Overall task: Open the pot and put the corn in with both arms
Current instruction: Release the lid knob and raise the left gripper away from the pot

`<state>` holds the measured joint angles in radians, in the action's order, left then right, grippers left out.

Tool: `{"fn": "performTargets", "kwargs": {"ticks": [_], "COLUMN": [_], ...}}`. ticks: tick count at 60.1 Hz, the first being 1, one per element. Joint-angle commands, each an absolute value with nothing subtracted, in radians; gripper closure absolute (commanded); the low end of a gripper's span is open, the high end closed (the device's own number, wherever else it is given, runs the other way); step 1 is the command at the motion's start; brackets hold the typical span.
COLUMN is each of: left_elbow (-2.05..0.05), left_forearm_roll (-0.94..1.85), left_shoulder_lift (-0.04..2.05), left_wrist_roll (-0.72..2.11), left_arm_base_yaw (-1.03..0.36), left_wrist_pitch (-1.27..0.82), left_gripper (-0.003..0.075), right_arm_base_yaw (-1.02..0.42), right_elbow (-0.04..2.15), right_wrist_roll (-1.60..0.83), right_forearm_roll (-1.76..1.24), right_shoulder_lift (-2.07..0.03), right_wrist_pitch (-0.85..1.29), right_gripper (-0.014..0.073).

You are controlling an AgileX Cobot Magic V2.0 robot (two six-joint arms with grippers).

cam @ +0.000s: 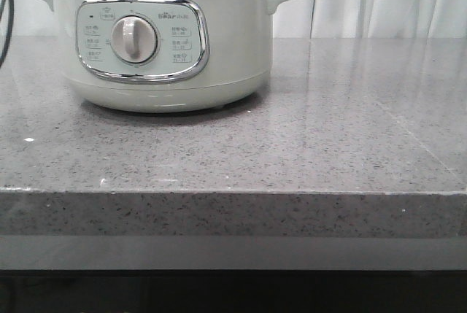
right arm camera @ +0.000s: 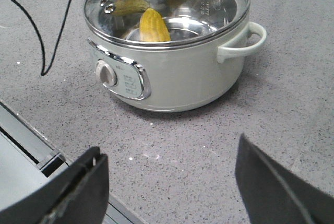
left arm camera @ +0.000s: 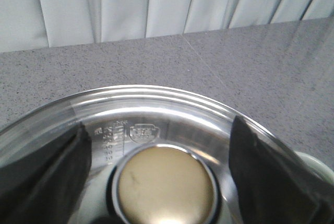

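Light is even, soft and fairly bright in all three views, with a cool cast. In the front view the pot (cam: 160,43) throws a soft dark shadow under its base, and the counter (cam: 350,130) carries pale vertical sheen on the far right. From the left wrist, glare streaks the lid (left arm camera: 156,109), and the close dark fingers (left arm camera: 44,177) are blurred. In the right wrist view the lid shows reflections and the near fingers (right arm camera: 276,182) are soft.
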<state>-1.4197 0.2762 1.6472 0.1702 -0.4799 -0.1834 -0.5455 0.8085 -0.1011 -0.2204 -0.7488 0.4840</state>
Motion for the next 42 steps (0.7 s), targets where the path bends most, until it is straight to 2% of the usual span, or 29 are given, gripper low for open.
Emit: {"fn": "performTargets", "kwargs": {"ticks": [1,10,24,42], "left_elbow": [-1.459,-1.459,-1.439,-1.163], "left_forearm_roll": [0.262,0.218,0.184,0.196], "left_shoulder_lift": [1.534,1.414,1.198,0.898], "left_wrist_roll": [0.164,0.164,0.164,0.164], "left_arm_base_yaw": [-0.482,-0.482,-0.482,-0.482], "left_wrist_pitch": [-0.167,-0.295,-0.604,-0.628], "left_gripper": [0.0168,0.0168,0.0168,0.0168], "right_arm_base_yaw": [-0.546,-0.546,-0.546,-0.546], "right_elbow": [0.836,0.836,0.836,0.836], "right_wrist_roll": [-0.114,-0.114,-0.114,-0.114], "right_forearm_roll": [-0.216,-0.216,-0.216,-0.216], "right_shoulder_lift": [-0.743,-0.743,-0.743,-0.743], "right_wrist_pitch": [0.414,0.414,0.414,0.414], "right_gripper": [0.0064,0.0064,0.0064,0.0064]}}
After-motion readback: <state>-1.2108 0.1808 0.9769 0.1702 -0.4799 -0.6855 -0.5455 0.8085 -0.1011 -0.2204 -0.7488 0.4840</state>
